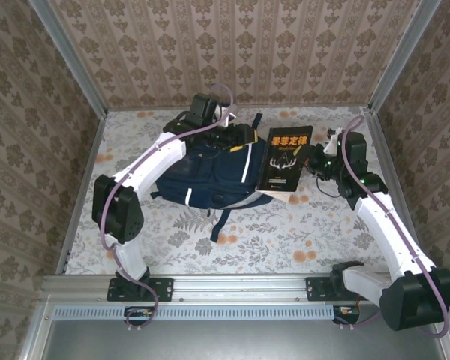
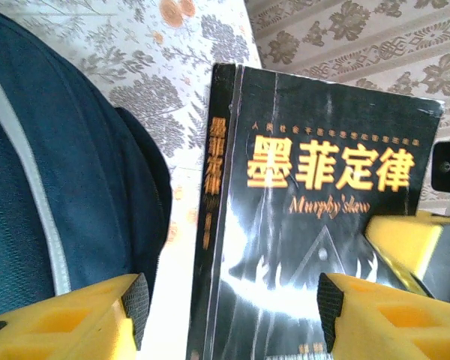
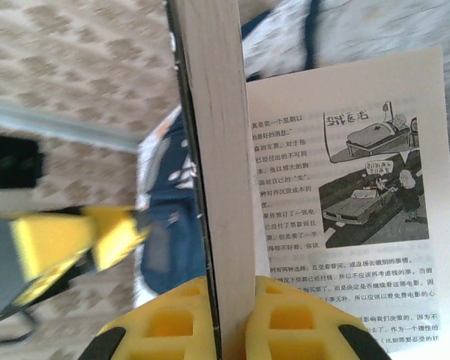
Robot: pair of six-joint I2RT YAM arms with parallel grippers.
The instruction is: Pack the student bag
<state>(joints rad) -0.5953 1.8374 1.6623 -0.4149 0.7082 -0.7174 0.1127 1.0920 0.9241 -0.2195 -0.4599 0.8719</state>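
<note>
**A:** Which step is in hand?

**B:** As I judge it, bringing the book (image 2: 322,172) to the student bag (image 1: 202,180); the right gripper (image 3: 229,294) is clamped on the page block at the book's right edge, and one page fans loose beside it.

**A:** And the other arm?

**B:** The left gripper (image 2: 232,304) has its jaws wide apart and holds nothing; it sits at the bag's far end, with the book's spine just beyond its fingers.

**A:** Where is the bag?

**B:** Lying mid-table (image 1: 285,232) between the arms, straps trailing toward the near side; the book is just to its right, its near left corner against the bag.

**A:** Anything inside?

**B:** I cannot tell; the mouth is hidden by the left wrist, and no lining or contents show.

**A:** What does the next move call for?

**B:** Probably closing the left gripper on the book's spine side, then letting go with the right to regrip it; the loose page could snag.
</note>
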